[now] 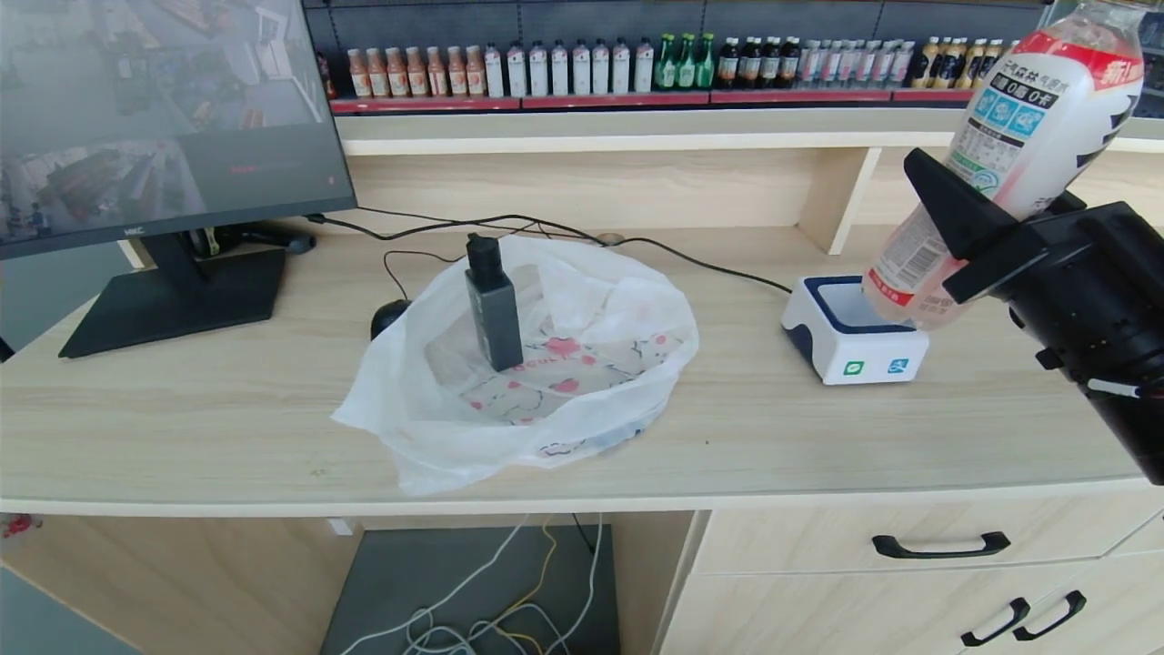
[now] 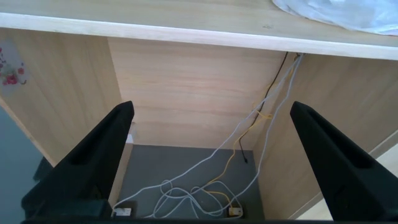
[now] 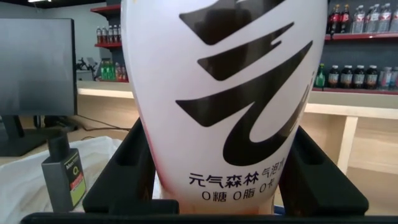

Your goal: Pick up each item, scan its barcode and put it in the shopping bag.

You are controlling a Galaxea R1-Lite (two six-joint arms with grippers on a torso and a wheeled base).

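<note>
Right gripper — jaws pinching a tilted plastic drink bottle with a glossy white, red-trimmed label. The black fingers clamp its lower body from both sides. Just below the jaws, the bottle's base hangs over the recessed top of the white-and-navy box scanner; contact cannot be told. To the robot's left of those jaws, a bare strip of pale wood-grain counter separates the scanner from the crumpled translucent white plastic shopping bag. The bag's mouth is open, and a dark grey rectangular bottle stands upright inside it.

Left gripper — jaws spread wide, holding nothing, above counter height, out past the front edge. Beyond them, loose white and yellow cables trail down.
</note>
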